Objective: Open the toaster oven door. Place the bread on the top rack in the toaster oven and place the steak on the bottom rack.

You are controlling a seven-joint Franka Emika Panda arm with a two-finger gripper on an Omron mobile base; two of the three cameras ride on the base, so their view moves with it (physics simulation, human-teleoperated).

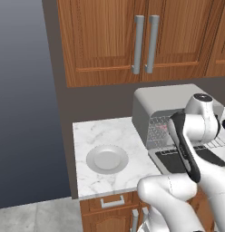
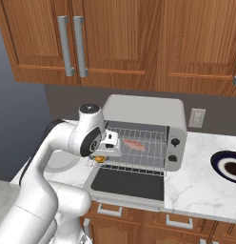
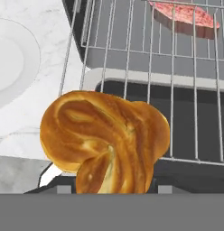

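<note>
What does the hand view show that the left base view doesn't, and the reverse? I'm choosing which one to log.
Hand view alone: the golden-brown bread close up at the gripper, and the steak as a clear pinkish-red slab on a pulled-out wire rack. Left base view alone: the toaster oven as a whole, the wooden upper cabinets, and the robot arm. Both: the white plate on the marble counter, and the opened toaster oven door.

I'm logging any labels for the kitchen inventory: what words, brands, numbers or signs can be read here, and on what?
None: no readable text in any view.
The toaster oven panel with its two knobs bears no legible marks.
The wall outlet and the cabinet doors are plain.
</note>
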